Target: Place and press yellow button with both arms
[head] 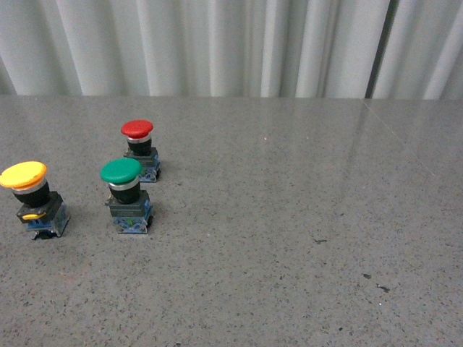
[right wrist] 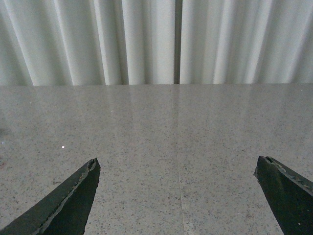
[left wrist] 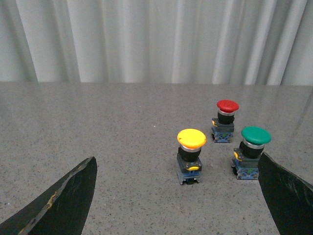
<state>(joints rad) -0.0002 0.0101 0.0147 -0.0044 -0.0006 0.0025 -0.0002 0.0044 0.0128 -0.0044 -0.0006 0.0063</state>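
The yellow button stands upright at the far left of the grey table, with a yellow cap, silver collar, black body and bluish base. In the left wrist view the yellow button sits ahead of my left gripper, whose black fingers are spread wide and open, touching nothing. My right gripper is open too, over bare tabletop with no button in its view. Neither arm shows in the front view.
A green-capped button stands just right of the yellow one, and a red-capped button stands behind it. In the left wrist view the green-capped button sits close to one finger. White curtains back the table.
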